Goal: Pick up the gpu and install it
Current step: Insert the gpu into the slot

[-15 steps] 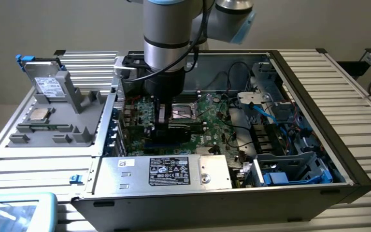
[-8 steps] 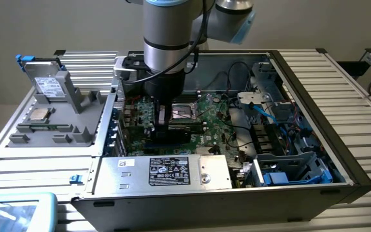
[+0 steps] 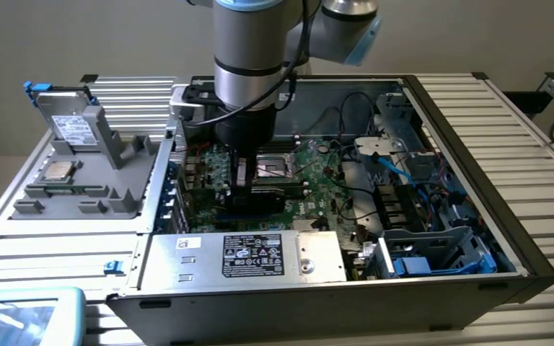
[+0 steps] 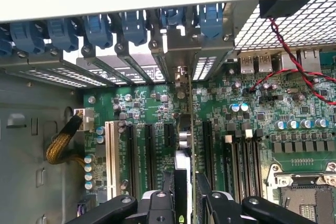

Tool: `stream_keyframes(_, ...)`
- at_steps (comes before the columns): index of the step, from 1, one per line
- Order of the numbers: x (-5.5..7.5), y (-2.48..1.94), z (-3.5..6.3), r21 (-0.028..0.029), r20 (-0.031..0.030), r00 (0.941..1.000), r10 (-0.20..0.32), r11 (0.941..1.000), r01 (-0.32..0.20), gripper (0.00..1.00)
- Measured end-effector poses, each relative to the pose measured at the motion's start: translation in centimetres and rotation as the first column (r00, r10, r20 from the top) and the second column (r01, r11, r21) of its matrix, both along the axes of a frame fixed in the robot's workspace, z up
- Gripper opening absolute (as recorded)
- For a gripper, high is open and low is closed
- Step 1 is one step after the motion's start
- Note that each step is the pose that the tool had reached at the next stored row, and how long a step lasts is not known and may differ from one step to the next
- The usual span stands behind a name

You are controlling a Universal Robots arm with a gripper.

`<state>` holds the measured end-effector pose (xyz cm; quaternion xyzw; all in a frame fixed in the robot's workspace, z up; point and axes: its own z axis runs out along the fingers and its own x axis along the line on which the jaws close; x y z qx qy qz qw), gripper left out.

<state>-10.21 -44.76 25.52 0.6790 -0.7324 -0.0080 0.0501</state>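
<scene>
One thin card, the gpu (image 4: 189,108), stands on its edge between the two fingers (image 4: 206,195) of the gripper (image 4: 189,179). The fingers press in on both flat sides of the card, so the gripper is closed on it and holds it.

In the exterior view, the arm (image 3: 248,65) reaches down into the open computer case (image 3: 354,310). The gripper sits low over the green motherboard (image 3: 320,180), near the middle of the frame and a bit toward the exterior view's left.

What matters most is how the card lines up. Its long side runs straight out from the gripper toward the case wall with the row of blue clips (image 4: 134,27). The long black slots (image 4: 149,150) on the motherboard run the same way, so the card lies side by side with them and is not turned across them. It stands between two of these slots, close above the board. The card hides the spot right under it, so I cannot tell if its lower edge is pushed into a slot or only rests above one.
</scene>
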Motion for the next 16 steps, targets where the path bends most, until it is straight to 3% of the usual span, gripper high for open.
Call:
stream_keyframes(7, -0.08, 0.05, 0.0, 0.0009, -0.0051, 0.9988, 0.049, 0.9988, -0.049, 0.28)
stream_keyframes(16, -0.11, 0.1, 0.02, 0.0006, -0.0058, 0.9985, 0.054, 0.9986, -0.054, 0.28)
